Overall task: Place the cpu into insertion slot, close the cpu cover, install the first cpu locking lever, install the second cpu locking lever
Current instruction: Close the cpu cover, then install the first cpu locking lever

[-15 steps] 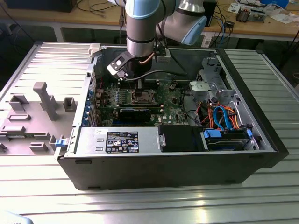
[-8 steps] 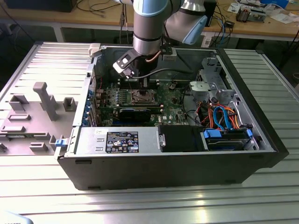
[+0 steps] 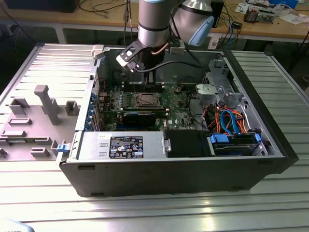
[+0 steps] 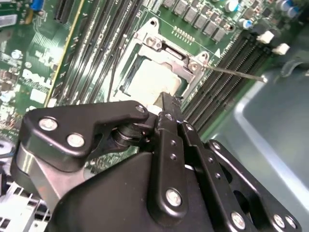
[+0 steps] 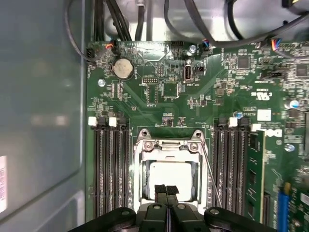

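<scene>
The insertion slot (image 5: pixel 143 180) sits on the green motherboard between two banks of memory slots, and also shows in the exterior view (image 3: pixel 146 100). The cpu (image 5: pixel 173 175) lies in it, its pale flat top visible through the window of the cpu cover (image 5: pixel 170 145), which lies flat over the socket. My gripper (image 5: pixel 166 189) is shut, its two black fingertips pressed together with nothing between them, at the socket's edge over the cpu. A thin wire locking lever (image 5: pixel 211 171) runs slanted along one side of the socket and stands free of it (image 4: pixel 236 72). The cover's frame (image 4: pixel 186 65) also shows in the second wrist view.
The open computer case (image 3: pixel 270 145) lies on a ribbed metal table. Memory slots (image 5: pixel 110 169) flank the socket. A black card (image 3: pixel 140 117), a labelled power supply (image 3: pixel 126 146) and a drive cage with blue and orange cables (image 3: pixel 231 123) fill the case. Grey fixtures (image 3: pixel 43 101) stand at the exterior view's left.
</scene>
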Robot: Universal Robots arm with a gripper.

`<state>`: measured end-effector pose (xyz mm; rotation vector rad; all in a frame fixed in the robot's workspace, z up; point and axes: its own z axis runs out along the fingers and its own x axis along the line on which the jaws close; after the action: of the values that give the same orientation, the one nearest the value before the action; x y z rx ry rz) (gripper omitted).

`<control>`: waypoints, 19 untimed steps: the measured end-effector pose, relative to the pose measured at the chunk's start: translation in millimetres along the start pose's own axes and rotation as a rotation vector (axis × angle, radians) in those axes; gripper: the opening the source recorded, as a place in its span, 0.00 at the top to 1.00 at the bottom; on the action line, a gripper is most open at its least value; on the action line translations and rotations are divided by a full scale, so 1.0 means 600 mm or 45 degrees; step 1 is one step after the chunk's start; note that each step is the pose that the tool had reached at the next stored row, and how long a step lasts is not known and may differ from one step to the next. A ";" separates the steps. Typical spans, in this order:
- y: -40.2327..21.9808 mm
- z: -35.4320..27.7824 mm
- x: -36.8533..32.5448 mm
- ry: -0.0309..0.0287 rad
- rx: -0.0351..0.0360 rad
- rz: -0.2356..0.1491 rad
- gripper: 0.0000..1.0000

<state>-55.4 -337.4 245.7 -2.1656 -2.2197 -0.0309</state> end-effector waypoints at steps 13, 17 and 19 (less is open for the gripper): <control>0.000 -0.009 0.000 0.0000 0.0000 0.000 0.89; 0.000 -0.009 0.000 -0.0003 0.0006 -0.013 0.89; 0.000 -0.009 0.000 -0.0013 0.0018 -0.040 0.89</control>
<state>-55.4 -337.5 251.2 -2.1308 -2.2533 -0.0292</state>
